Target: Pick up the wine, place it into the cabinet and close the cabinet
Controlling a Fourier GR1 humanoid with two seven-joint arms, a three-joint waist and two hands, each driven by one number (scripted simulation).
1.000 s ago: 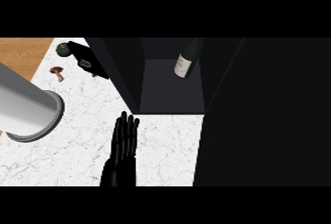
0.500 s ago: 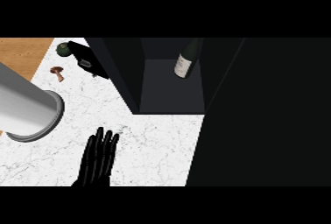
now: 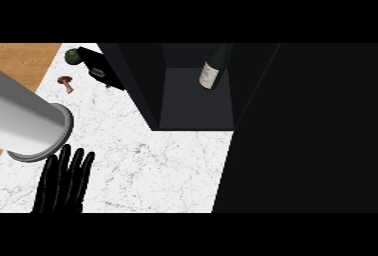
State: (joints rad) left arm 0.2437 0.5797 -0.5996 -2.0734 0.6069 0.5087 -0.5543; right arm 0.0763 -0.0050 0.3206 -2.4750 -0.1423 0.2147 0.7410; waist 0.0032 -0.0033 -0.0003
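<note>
Dark green glass marks the wine bottle (image 3: pixel 212 69), which we see standing inside the cabinet (image 3: pixel 196 107), toward the back right of its open compartment. Its pale label faces us, and the neck runs up toward the top of the view. Nothing is touching the bottle. We see the cabinet as a dark box resting on the counter, its grey floor open to us between two dark side walls. A broad dark panel (image 3: pixel 303 130) fills the right side of the view, from the cabinet's right wall down to the lower edge; we take it for the cabinet door, though we cannot tell for certain.

White marble counter (image 3: pixel 155 170) spreads in front of and to the left of the cabinet. Our left hand (image 3: pixel 63 182) shows at the lower left over the marble, well apart from the cabinet. Its fingers are straight, slightly spread and pointing up the view, and it holds nothing. Just above the fingertips lies a large grey cylinder (image 3: pixel 29 125), tilted, its round end toward the hand.

Further back on the left we see a small brown mushroom (image 3: pixel 66 83) on the marble, a round dark green object (image 3: pixel 73 56) near the cabinet's left corner, and a strip of wooden surface (image 3: pixel 26 62) beyond the marble's edge.
</note>
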